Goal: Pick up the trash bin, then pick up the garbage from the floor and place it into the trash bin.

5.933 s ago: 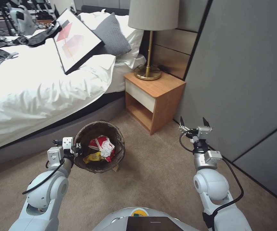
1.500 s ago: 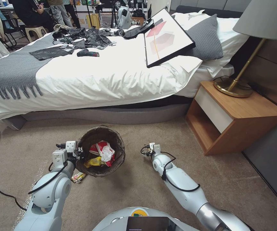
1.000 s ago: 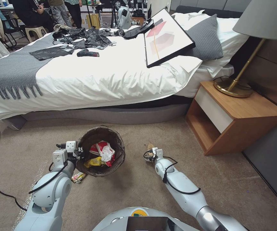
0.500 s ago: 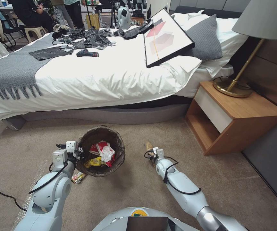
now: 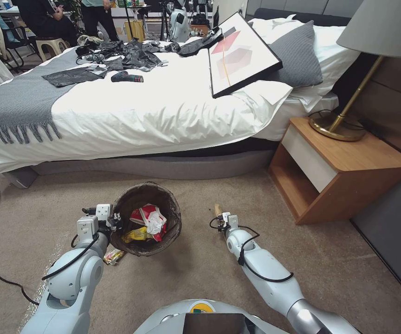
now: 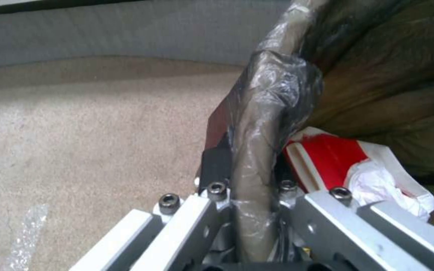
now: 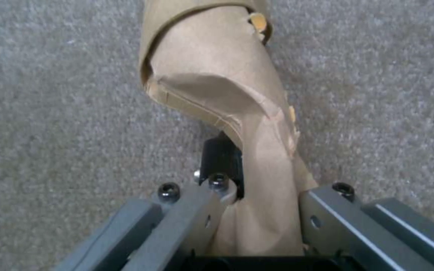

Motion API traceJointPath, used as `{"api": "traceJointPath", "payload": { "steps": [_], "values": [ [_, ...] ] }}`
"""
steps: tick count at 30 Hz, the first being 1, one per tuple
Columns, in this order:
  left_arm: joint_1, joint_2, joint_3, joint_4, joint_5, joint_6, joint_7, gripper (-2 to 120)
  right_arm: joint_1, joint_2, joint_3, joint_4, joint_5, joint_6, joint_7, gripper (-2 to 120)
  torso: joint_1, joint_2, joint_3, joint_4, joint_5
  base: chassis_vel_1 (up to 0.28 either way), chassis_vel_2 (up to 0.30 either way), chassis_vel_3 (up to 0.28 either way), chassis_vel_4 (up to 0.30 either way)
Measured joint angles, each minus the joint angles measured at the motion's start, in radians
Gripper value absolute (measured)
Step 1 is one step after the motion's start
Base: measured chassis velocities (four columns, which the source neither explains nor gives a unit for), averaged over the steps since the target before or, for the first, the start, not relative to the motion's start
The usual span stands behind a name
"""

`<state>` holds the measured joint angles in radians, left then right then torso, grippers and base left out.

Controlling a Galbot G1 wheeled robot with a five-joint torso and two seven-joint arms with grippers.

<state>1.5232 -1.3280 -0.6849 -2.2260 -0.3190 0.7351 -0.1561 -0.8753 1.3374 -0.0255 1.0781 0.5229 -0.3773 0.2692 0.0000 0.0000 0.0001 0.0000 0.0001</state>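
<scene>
Trash bin (image 5: 147,218), a small round container lined with a dark brown plastic bag folded over its rim, hangs just above the beige carpet (image 5: 200,273) in front of the bed, with the left gripper (image 5: 112,219) pinched tight on its bag-covered rim (image 6: 257,150). Inside it lie a red-and-white wrapper (image 5: 144,213), crumpled white tissue (image 5: 156,219) and a yellow wrapper (image 5: 134,234). To its right, low over the carpet, the right gripper (image 5: 218,219) is clamped on a crumpled brown paper wrapper (image 7: 227,109), while another small wrapper (image 5: 113,255) lies on the floor beside the bin.
</scene>
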Motion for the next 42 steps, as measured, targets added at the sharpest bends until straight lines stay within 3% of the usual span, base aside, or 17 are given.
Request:
{"api": "traceJointPath", "payload": {
  "steps": [11,15,18,19,21,22,24,26,27,32,42],
  "values": [
    [0.004,0.003,0.002,-0.028,-0.016,0.0,-0.012,0,-0.02,-0.023,0.021,0.078,0.028,-0.005,0.0,0,0.0,0.0,0.0,0.0001,0.0002,0.0,0.0,0.0,0.0],
    [0.007,0.005,-0.002,-0.042,-0.018,0.0,-0.019,0,-0.047,-0.066,0.044,0.213,0.079,-0.039,0.026,0,0.0,0.0,0.0,-0.0002,0.0,0.0,0.0,0.0,0.0],
    [0.012,0.008,-0.008,-0.053,-0.016,0.0,-0.018,0,-0.08,-0.142,0.076,0.393,0.183,-0.111,0.099,0,0.0,0.0,0.0,-0.0001,0.0001,0.0,0.0,0.0,0.0],
    [0.012,0.008,-0.008,-0.053,-0.016,0.0,-0.018,0,-0.08,-0.142,0.076,0.393,0.183,-0.111,0.099,0,0.0,0.0,0.0,-0.0001,0.0001,0.0,0.0,0.0,0.0],
    [0.012,0.011,-0.012,-0.054,-0.013,0.0,-0.015,0,-0.105,-0.223,0.117,0.563,0.238,-0.153,0.138,0,0.0,0.0,0.0,-0.0002,-0.0003,0.0,0.0,0.0,0.0],
    [0.012,0.011,-0.012,-0.054,-0.013,0.0,-0.015,0,-0.105,-0.223,0.117,0.563,0.238,-0.153,0.138,0,0.0,0.0,0.0,-0.0002,-0.0003,0.0,0.0,0.0,0.0],
    [0.011,0.011,-0.013,-0.054,-0.01,0.0,-0.011,0,-0.127,-0.274,0.156,0.708,0.299,-0.173,0.164,0,0.0,0.0,0.0,-0.0002,-0.0002,0.0,0.0,0.0,0.0],
    [0.011,0.011,-0.013,-0.054,-0.01,0.0,-0.011,0,-0.131,-0.282,0.164,0.732,0.308,-0.176,0.167,0,0.0,0.0,0.0,-0.0002,-0.0001,0.0,0.0,0.0,0.0],
    [0.011,0.011,-0.011,-0.054,-0.006,0.0,-0.01,0,-0.142,-0.307,0.188,0.812,0.343,-0.186,0.176,0,0.0,0.0,0.0,-0.0002,0.0001,0.0,0.0,0.0,0.0],
    [0.01,0.01,-0.008,-0.053,-0.005,0.0,-0.009,0,-0.149,-0.353,0.216,0.952,0.421,-0.208,0.203,0,0.0,0.0,0.0,-0.0003,-0.0001,0.0,0.0,0.0,0.0],
    [0.007,0.009,-0.005,-0.05,-0.003,0.0,-0.01,0,-0.114,-0.407,0.221,1.111,0.532,-0.237,0.232,0,0.0,0.0,0.0,0.0001,-0.0002,0.0,0.0,0.0,0.0]
  ]
}}
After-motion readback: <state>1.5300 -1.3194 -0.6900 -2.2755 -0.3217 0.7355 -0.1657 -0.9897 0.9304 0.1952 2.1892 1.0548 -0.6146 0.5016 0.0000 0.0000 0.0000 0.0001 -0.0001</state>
